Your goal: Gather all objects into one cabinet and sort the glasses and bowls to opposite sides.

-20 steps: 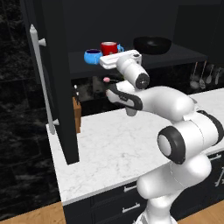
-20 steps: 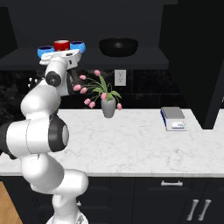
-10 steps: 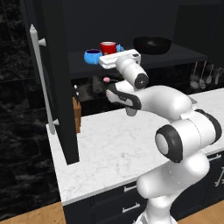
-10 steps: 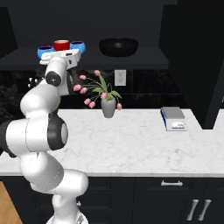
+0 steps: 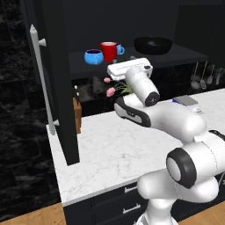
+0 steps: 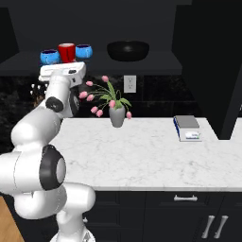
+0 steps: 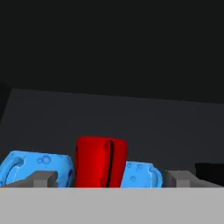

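On the dark shelf (image 5: 176,57) of the black cabinet a glossy red mug (image 5: 108,50) (image 6: 66,52) (image 7: 100,162) stands between two bright blue vessels. The rounder blue one (image 5: 93,56) (image 6: 49,57) (image 7: 37,164) is on its left, and the blue mug (image 5: 119,49) (image 6: 84,51) (image 7: 140,174) is partly behind it on the right. The wide black bowl (image 5: 152,45) (image 6: 127,49) sits apart at the shelf's right. My gripper (image 5: 128,67) (image 6: 62,70) (image 7: 109,179) hovers just in front of the shelf edge, level with the red mug. It is open and empty, its fingertips (image 7: 41,178) spread wider than the mug.
The cabinet door (image 5: 57,88) stands open on the left, its silver bar handle (image 5: 41,83) facing out. Below on the white marble counter (image 6: 142,156) are a vase of pink tulips (image 6: 116,111), a knife block (image 5: 77,116) and a small scale (image 6: 188,127).
The hand has sunk slightly in front of the shelf edge. The mugs and the bowl have not moved.
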